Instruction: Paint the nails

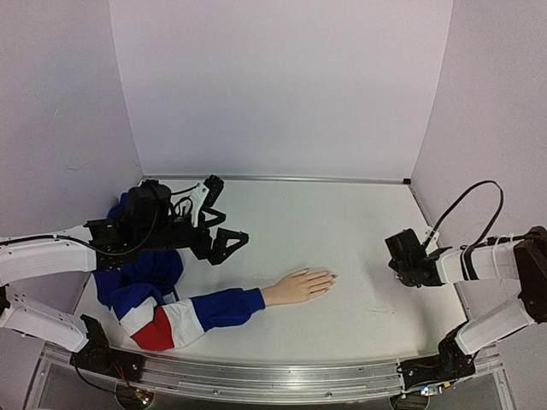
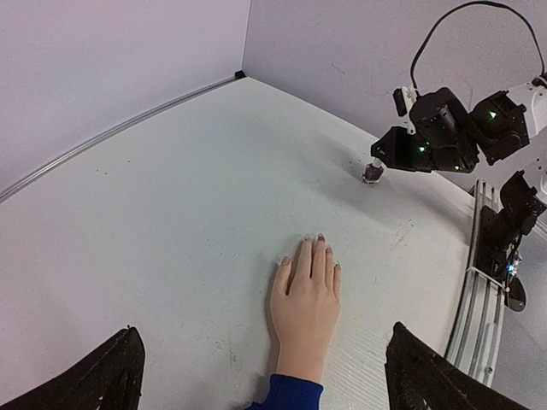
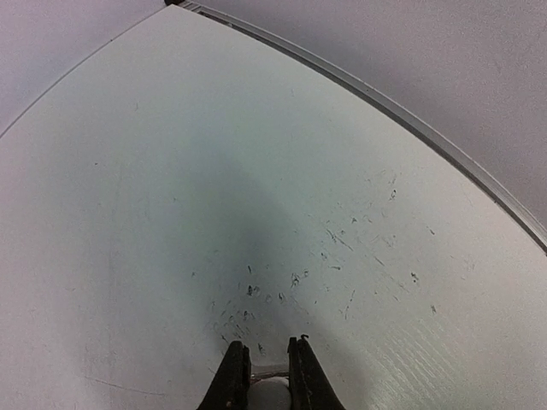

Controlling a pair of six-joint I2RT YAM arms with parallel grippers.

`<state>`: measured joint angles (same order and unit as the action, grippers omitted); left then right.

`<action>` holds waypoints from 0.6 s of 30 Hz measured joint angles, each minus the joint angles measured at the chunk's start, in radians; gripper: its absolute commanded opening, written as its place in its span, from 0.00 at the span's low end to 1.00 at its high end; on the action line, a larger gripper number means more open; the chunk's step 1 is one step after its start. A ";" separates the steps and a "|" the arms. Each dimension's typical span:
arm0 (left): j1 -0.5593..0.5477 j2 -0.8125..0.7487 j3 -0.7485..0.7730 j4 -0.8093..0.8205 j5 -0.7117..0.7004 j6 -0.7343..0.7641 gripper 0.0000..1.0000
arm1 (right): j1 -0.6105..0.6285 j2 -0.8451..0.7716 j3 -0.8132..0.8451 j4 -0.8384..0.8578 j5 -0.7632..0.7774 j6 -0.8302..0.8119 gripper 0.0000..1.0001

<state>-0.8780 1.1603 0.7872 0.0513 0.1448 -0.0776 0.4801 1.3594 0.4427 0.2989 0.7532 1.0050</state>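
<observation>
Nearest the arm bases, the sleeve (image 1: pixel 209 309) (blue/white/red) lies on the surface (image 1: pixel 342 213) and runs out from under the left arm to the mannequin hand (image 1: pixel 297 287). That hand is palm down, fingers flat, pointing toward the right gripper (image 1: pixel 396 270). The nails (image 2: pixel 321 238) are at those fingertips, below and ahead of the left gripper (image 1: pixel 231 212) and well apart from the right gripper, off to its left. They're too small to tell whether any carry polish. Left gripper: jaws wide apart, holding nothing, hovering over the sleeve end. In its wrist view the mannequin wrist sits between its fingers (image 2: pixel 102 380), no contact. Farther out, the right gripper has its jaws together, clamped on a pale cap (image 3: pixel 271 395), with a small dark bottle (image 2: pixel 371 176) directly under it, at or just off the surface. Can't tell whether the cap is unscrewed or whether there's a brush below it. Risks as I read them: nothing pins the bottle, so if the cap is on tight, a lift takes the whole bottle up or tips it. There's a long carry across bare surface to the nails, so drips are possible. The mannequin hand is loose, so brush pressure could slide or roll it and smear polish onto the skin. The left gripper hangs clear of the approach path, so the arms are unlikely to clash near the fingertips.
</observation>
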 measured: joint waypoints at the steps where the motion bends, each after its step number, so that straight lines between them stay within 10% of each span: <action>1: 0.000 0.000 0.000 -0.002 0.000 0.000 0.99 | 0.000 0.000 0.000 0.000 0.000 0.004 0.21; 18: 0.000 -0.058 0.019 -0.043 -0.123 0.003 0.99 | 0.000 -0.262 0.054 -0.134 -0.061 -0.144 0.98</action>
<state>-0.8780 1.1019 0.8062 0.0082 0.0219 -0.0746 0.4801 1.0969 0.4965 0.1654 0.6918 0.8608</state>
